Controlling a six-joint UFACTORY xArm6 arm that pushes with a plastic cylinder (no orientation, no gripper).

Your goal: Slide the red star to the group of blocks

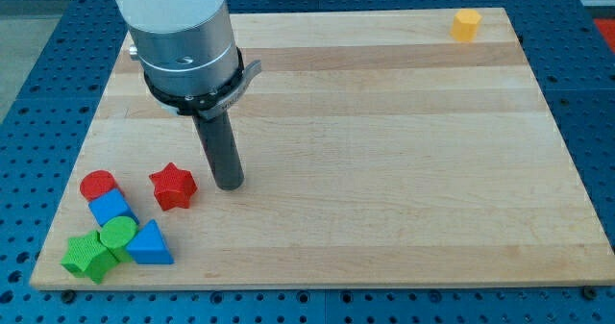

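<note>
The red star (173, 186) lies on the wooden board near the view's bottom left. My tip (229, 184) rests on the board just to the star's right, a small gap apart. The group sits left of and below the star: a red cylinder (97, 185), a blue block (111, 209), a green cylinder (118, 236), a green star-like block (86, 257) and a blue triangle (150, 244). The red star stands a little to the right of the red cylinder, not touching it.
A yellow block (466, 24) sits alone at the view's top right corner of the board (384, 151). The arm's grey body (183, 36) hangs over the board's top left. The board's left edge runs close to the group.
</note>
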